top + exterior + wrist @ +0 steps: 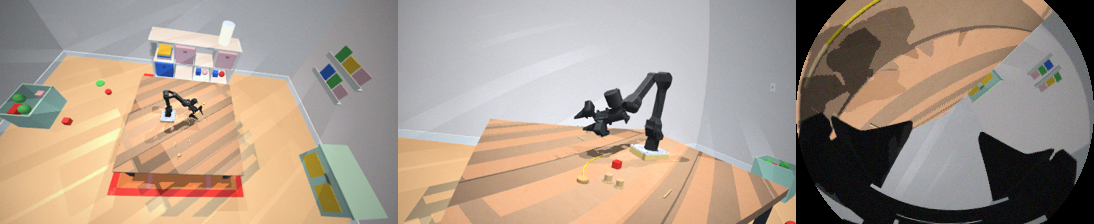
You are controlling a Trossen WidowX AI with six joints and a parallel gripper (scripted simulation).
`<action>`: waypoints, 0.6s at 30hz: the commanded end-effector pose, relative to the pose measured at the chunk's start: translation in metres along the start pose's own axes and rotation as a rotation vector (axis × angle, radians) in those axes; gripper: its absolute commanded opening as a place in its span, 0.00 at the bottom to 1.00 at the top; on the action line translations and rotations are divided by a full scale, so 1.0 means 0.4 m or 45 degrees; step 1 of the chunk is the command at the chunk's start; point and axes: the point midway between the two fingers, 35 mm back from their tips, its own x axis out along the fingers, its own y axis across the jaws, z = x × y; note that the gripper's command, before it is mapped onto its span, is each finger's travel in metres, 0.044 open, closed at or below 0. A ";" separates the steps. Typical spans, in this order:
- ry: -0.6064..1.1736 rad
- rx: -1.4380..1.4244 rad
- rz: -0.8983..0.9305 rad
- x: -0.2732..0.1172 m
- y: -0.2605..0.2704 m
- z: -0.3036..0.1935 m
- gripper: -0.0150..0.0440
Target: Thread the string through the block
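My claw [202,110] [579,123] [946,131] hangs above the table, fingers wide apart, empty. The yellow string [588,161] [851,22] looks limp; I should grip its light, stiff stick mid-length.

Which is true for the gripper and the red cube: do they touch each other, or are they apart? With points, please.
Apart. The exterior view shows the red cube [617,164] on the table, with the gripper [197,113] [579,123] [946,131] raised well above it.
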 end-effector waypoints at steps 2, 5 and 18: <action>0.000 0.000 0.000 0.000 0.000 0.000 1.00; -0.140 -0.052 0.032 -0.007 -0.006 0.055 1.00; -1.113 -0.351 0.676 -0.287 0.072 0.332 1.00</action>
